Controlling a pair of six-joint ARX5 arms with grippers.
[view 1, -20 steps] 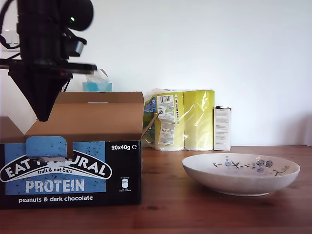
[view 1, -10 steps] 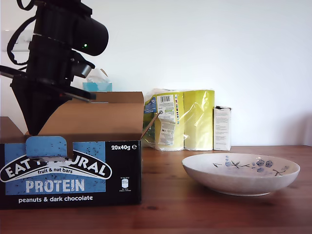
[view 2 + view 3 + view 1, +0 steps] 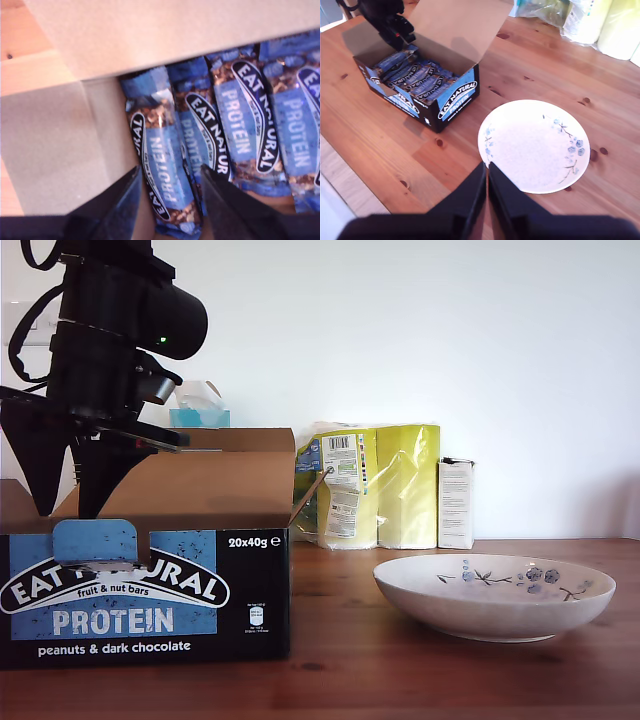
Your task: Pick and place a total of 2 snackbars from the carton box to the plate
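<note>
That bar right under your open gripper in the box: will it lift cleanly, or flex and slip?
The snackbar between the fingers of my first gripper looks fairly stiff: nutty filling shows through its wrapper. The wrapper is glossy, so it may slip in a light pinch. It lies tight against its neighbour in the carton box, so that one might drag up too.

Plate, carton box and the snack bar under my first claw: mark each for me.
plate (image 3: 535, 150): second wrist view, bare centre.
carton box (image 3: 130, 605): exterior view, printed front panel.
snack bar (image 3: 162, 167): first wrist view, middle of wrapper.

Blue snackbars (image 3: 165, 165) in open carton box (image 3: 150, 590), patterned plate (image 3: 495, 600) beside
</note>
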